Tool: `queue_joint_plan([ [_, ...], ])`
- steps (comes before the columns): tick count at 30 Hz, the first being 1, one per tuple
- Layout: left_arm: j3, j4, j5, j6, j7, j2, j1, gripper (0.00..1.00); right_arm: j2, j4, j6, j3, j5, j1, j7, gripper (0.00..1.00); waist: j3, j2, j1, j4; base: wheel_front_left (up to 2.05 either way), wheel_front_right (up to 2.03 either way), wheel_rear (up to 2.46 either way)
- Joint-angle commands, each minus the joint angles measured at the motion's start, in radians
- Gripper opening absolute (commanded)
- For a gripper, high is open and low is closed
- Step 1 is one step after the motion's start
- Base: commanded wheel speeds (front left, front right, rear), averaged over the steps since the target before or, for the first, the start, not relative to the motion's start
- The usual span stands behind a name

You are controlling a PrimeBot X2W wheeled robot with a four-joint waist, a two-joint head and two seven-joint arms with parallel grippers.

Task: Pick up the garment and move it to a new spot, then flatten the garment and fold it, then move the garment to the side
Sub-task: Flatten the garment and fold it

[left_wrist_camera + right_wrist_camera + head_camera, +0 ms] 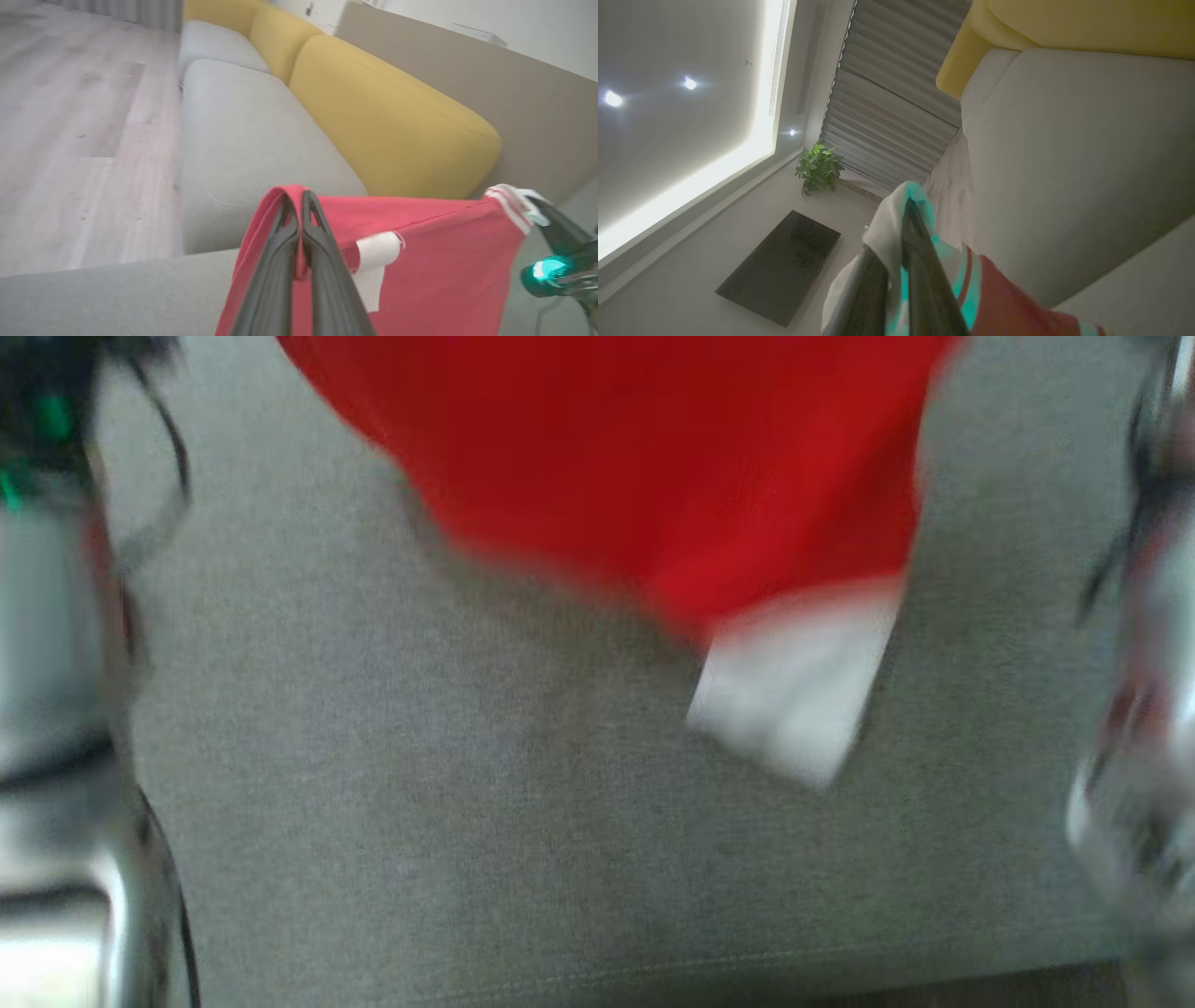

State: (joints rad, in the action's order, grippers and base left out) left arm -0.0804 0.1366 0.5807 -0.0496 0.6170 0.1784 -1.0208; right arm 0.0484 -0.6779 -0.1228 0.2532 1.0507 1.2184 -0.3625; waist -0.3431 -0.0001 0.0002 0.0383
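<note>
Grey sofa seat (pixel 243 140) with yellow back cushions (pixel 387 121) stretches beneath the red garment (pixel 444 261), which hangs in the air, spread between both arms. One folded red edge is pinched tight in the left pincer (pixel 301 205); the right pincer (pixel 906 207) is clamped on the white-trimmed corner. Wooden floor (pixel 70 140) lies alongside.

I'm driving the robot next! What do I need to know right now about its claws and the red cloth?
Left claw: shut on the top edge of the red garment.
Right claw: shut on its white-trimmed corner.
The garment hangs stretched between both claws, above the grey sofa seat.
Done: picked up.
Left: lay it at a new spot, flatten, fold, move aside.
</note>
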Motion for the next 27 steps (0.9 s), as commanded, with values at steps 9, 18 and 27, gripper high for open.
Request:
queue_joint_plan([
  [9, 0.006, 0.363, -0.127, 0.057, -0.405, 0.01, -0.401, 0.0, 0.002, -0.582, -0.008, -0.009, 0.083, 0.71, 0.39, 0.0, -0.132, 0.0001, -0.0002, -0.017, 0.0, 0.0, 0.0],
  [18, -0.047, 0.694, -0.162, 0.105, -0.548, -0.013, -0.323, 0.0, 0.002, -0.612, -0.008, -0.159, 0.185, 0.446, 0.35, 0.0, -0.129, 0.0001, -0.0002, -0.006, 0.0, 0.0, 0.0],
  [27, -0.076, 0.735, -0.114, 0.16, -0.552, -0.011, 0.0, 0.0, 0.002, -0.56, -0.008, -0.282, 0.232, 0.004, 0.253, 0.0, -0.016, 0.0001, -0.0002, -0.013, 0.0, 0.0, 0.0],
])
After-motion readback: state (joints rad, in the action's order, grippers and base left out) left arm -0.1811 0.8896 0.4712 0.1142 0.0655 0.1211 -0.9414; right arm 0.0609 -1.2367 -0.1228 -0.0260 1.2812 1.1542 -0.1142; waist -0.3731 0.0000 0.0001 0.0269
